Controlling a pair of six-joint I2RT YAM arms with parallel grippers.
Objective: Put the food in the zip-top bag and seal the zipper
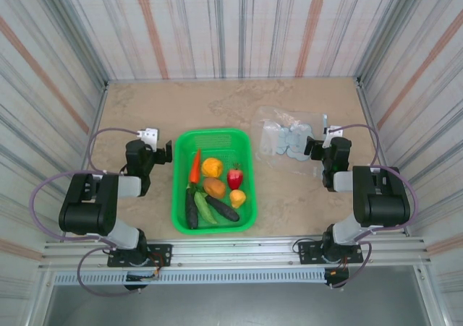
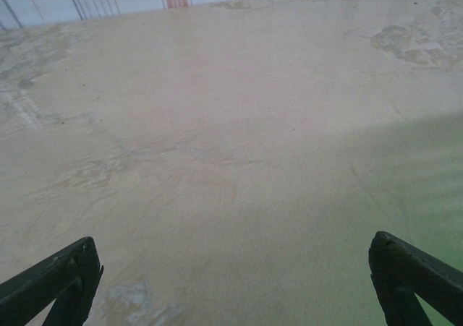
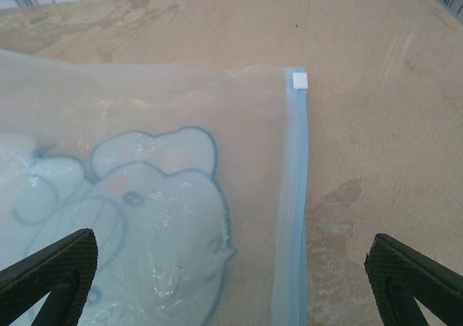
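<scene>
Beige marbled table (image 1: 231, 102) within striped walls (image 1: 231, 22); left gripper (image 2: 233, 241) and right gripper (image 3: 233, 236) both spread wide

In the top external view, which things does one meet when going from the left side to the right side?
left arm → green basket with the food inside → zip-top bag → right arm

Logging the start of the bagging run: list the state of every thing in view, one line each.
food: all in the green basket, none bagged.
zip-top bag: flat on the table, no food inside.
zipper: white tab at one end; sealed or not, cannot tell.
left tool: open, empty, above bare table.
right tool: open, empty, above the bag's zipper edge.
</scene>
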